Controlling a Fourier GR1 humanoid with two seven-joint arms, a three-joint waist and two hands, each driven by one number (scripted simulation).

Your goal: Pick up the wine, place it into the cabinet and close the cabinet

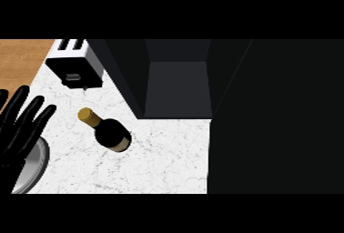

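White marbled table [161, 159] fills the head view, and on it the wine bottle [107, 131] stands untouched, left of centre, near the open cabinet [176, 86] whose dark inside shows at the far middle. By my judgement nothing of the task is done: the bottle is not yet lifted, then it must go inside and the door [275, 118] at the right be shut. The bottle is dark glass with a gold cap and a tan label band. The left hand [20, 129] rests at the left edge, fingers straight and spread, holding nothing, over a grey plate [35, 168]. A toaster [75, 63] sits far left. The right hand does not show.
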